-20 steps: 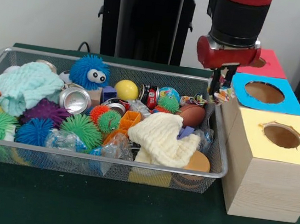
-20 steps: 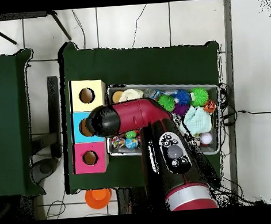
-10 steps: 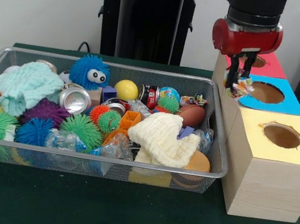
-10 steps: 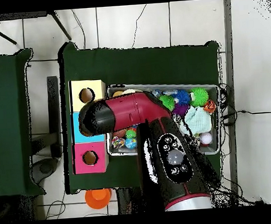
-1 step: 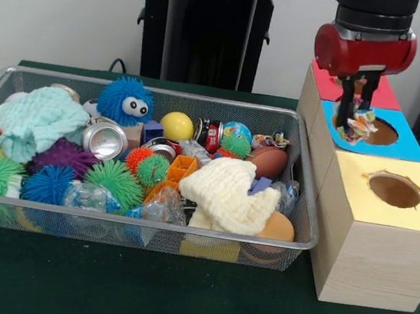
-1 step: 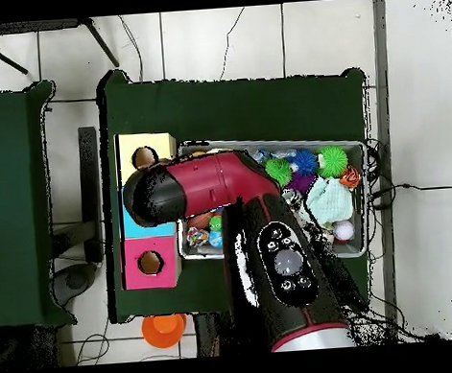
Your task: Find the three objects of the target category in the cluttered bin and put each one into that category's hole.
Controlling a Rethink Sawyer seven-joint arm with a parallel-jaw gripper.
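The pincer (image 5: 357,118) hangs above the blue box (image 5: 397,147), clamped on a small crumpled wrapper (image 5: 360,126) of many colours, and that wrapper dangles right at the near rim of the blue box's hole (image 5: 377,132). So this is the delivery step: one piece is out of the wire bin (image 5: 47,217) and poised over a slot, not yet dropped. From overhead the red arm (image 6: 206,188) covers the blue box only partly, and the yellow box (image 6: 146,158) and the pink box (image 6: 150,262) show on either side of it.

My read is that the wrapper sits a touch toward the bin side of the opening, not dead centre. The next move calls for a small shift further over the hole, then parting the fingers so the wrapper falls clean through and does not catch on the rim. A light, crinkly scrap like this may cling to a finger, so a slight lowering first looks wise.

Back in the bin, a similar colourful wrapper (image 5: 274,141) lies by the far right wall, a likely next pick.
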